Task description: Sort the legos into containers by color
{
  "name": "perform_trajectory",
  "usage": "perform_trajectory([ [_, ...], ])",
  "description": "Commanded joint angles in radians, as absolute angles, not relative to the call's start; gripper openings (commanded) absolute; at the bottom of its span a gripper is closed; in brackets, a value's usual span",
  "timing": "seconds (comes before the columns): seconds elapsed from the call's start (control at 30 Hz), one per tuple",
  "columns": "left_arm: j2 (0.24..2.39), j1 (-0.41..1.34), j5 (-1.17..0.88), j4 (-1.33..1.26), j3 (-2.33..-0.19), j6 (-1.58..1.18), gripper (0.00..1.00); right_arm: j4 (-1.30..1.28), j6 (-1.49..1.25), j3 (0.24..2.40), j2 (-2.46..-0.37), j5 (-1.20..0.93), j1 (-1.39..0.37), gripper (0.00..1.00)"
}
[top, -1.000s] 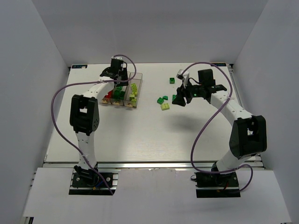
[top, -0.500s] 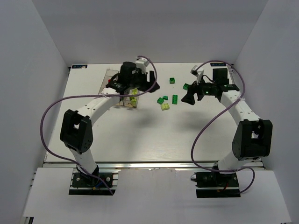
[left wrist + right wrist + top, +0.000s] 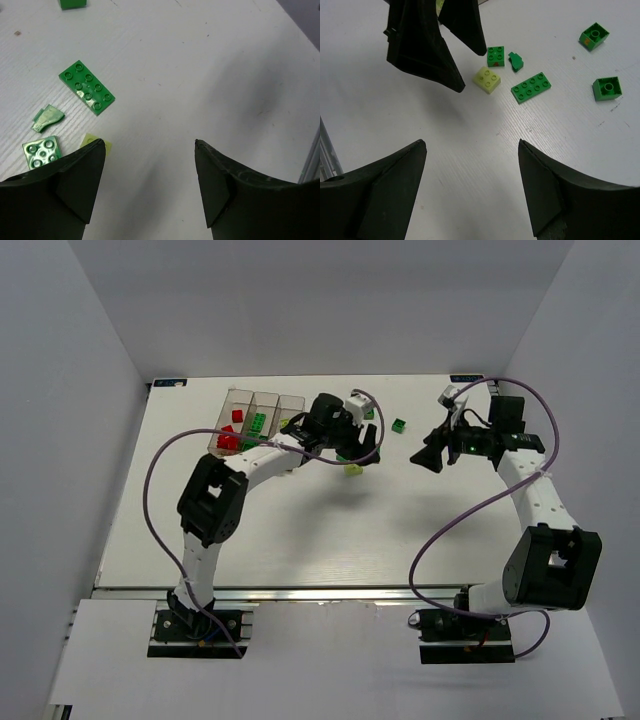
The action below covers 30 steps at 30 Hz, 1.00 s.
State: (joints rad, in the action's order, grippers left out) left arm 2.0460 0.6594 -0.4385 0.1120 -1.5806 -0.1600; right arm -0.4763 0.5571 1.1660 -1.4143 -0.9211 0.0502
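Note:
Both grippers hang open and empty over the white table. My left gripper (image 3: 362, 452) (image 3: 150, 145) hovers over loose legos: a dark green flat plate (image 3: 86, 93), a green square brick (image 3: 42, 151), a small green piece (image 3: 47, 117) and a pale yellow-green brick (image 3: 98, 144) partly hidden by its left finger. My right gripper (image 3: 420, 455) (image 3: 470, 142) sits to the right of this cluster, facing it. It sees the pale brick (image 3: 487, 79), the plate (image 3: 531, 88) and two more green bricks (image 3: 594, 36) (image 3: 607, 88). The containers (image 3: 243, 393) at the back left hold red, green and yellow-green legos.
The left arm's forearm passes over the right end of the containers. One green brick (image 3: 399, 426) lies alone between the two grippers, toward the back. White walls enclose the table on three sides, and both arm bases stand at the near edge.
My left gripper swung right, from above the containers to above the loose green legos, and its jaws widened. My right gripper drew back to the right, away from the cluster.

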Motion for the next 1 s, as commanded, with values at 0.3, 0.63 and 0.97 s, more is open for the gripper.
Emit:
perform_trajectory([
  [0.3,2.207,0.695,-0.333,0.216,-1.778,-0.035,0.78,-0.486,0.560,1.158,-1.428,-0.982,0.092,0.78],
  [0.63,2.275,0.703,-0.267,0.305,-1.822,0.051,0.78,-0.494,0.563,1.172,-1.453,-0.991,0.100,0.78],
  [0.97,2.295,0.704,-0.198,0.313,-1.796,0.083,0.78,-0.502,0.560,1.186,-1.460,-0.997,0.101,0.78],
])
